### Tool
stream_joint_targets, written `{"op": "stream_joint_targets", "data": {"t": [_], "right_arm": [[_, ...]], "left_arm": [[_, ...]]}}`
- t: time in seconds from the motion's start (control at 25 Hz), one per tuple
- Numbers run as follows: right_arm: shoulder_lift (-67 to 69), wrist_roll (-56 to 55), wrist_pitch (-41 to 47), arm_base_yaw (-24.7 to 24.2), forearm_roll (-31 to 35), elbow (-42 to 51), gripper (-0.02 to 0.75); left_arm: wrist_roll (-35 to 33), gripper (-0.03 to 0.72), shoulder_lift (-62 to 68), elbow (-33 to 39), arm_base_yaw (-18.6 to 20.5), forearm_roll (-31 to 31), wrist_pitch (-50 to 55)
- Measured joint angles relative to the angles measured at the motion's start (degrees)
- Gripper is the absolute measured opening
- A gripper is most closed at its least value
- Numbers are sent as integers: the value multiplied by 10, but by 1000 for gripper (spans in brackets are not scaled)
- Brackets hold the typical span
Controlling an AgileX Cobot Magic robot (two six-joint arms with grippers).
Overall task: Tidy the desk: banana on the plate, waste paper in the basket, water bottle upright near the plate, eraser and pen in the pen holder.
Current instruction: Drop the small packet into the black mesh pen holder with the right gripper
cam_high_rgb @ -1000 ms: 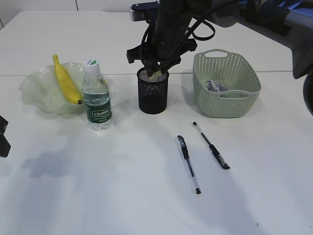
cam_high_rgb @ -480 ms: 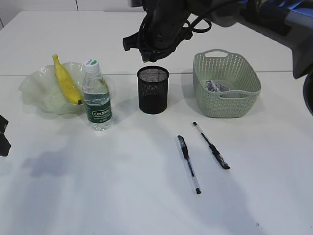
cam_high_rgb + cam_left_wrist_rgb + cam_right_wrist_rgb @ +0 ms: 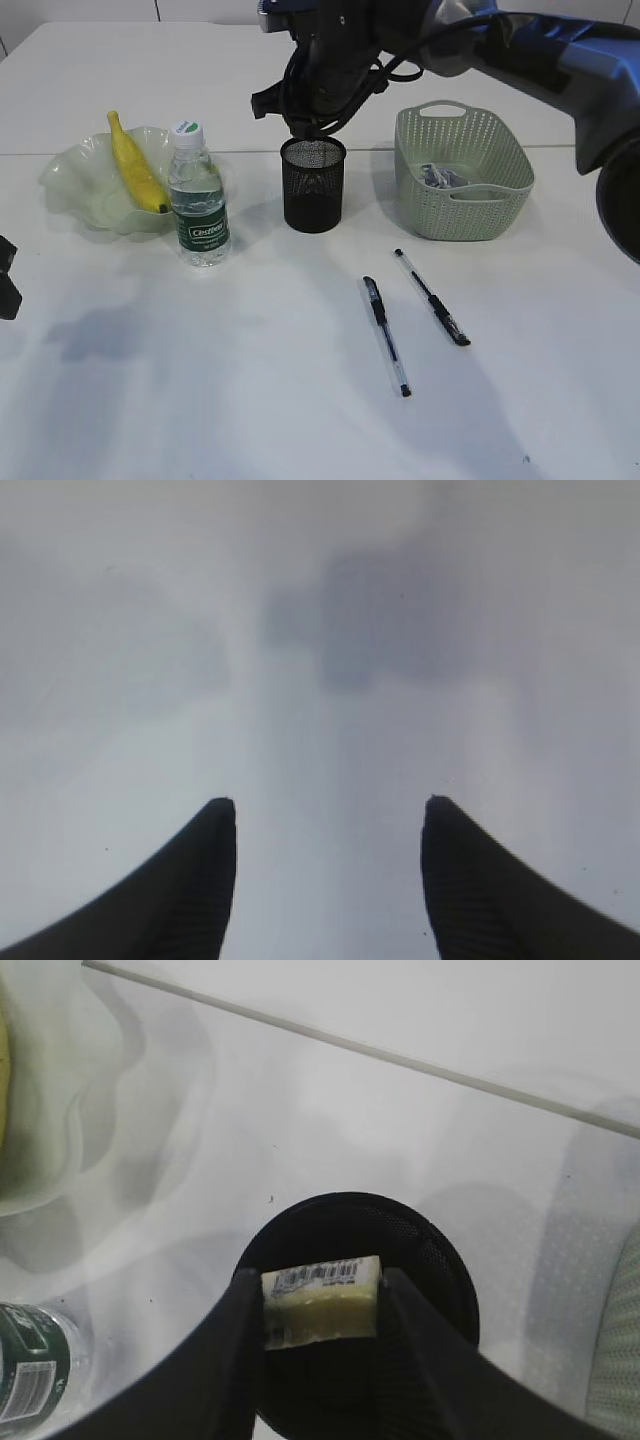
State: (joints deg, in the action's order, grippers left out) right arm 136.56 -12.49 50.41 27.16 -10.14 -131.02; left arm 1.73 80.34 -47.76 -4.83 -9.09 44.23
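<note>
1. Exterior view: on the smooth white desk (image 3: 200, 400), the banana (image 3: 133, 166) lies in the ruffled, glassy pale green plate (image 3: 75, 185) near the far left edge. The clear water bottle (image 3: 198, 197), with its dark green label, stands upright just beside the plate. The black wire-mesh pen holder (image 3: 313, 185) stands mid-desk toward the far edge. To its right is the sage-green woven basket (image 3: 462, 170), with the crumpled waste paper (image 3: 440, 177) inside. Two pens (image 3: 386, 334) (image 3: 432, 297) lie flat, side by side, nearer the front edge. The right gripper (image 3: 308, 125) hangs just above the pen holder's rim; from here its grip and load cannot be made out. A dark piece of the left arm shows at the left edge.

2. Left wrist view: the left gripper (image 3: 328, 880) has its two dark, ribbed, curved fingers (image 3: 200, 880) spread wide apart over bare, blurred white desk, holding nothing.

3. Right wrist view: only here does the eraser (image 3: 321, 1299) show, a cream-yellow block with a barcode label. It is pinched between the right gripper's fingers (image 3: 232, 1360), directly above the pen holder's round opening. The bottle's label shows at the lower left and the plate's wavy rim at the upper left.
</note>
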Motion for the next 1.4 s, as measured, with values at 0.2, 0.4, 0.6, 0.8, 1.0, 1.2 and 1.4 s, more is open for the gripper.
{"op": "stream_joint_targets", "data": {"t": [0.2,0.4,0.6,0.8,1.0,1.2,1.4], "right_arm": [[2,0,-5,-1,-12,0,245],[2,0,-5,-1,-12,0,261],[2,0,-5,-1,-6,0,286],[2,-1,8,-1,-4,0,291],[2,-1,22,-1,-3,0,314],[2,-1,37,-1,-2,0,328],[2,-1,38,-1,-2,0,379]], "left_arm": [[0,412,0,0,0,0,0],[0,412,0,0,0,0,0],[0,412,0,0,0,0,0],[0,414,0,0,0,0,0],[-1,415,0,0,0,0,0],[-1,414,0,0,0,0,0],[-1,412,0,0,0,0,2]]}}
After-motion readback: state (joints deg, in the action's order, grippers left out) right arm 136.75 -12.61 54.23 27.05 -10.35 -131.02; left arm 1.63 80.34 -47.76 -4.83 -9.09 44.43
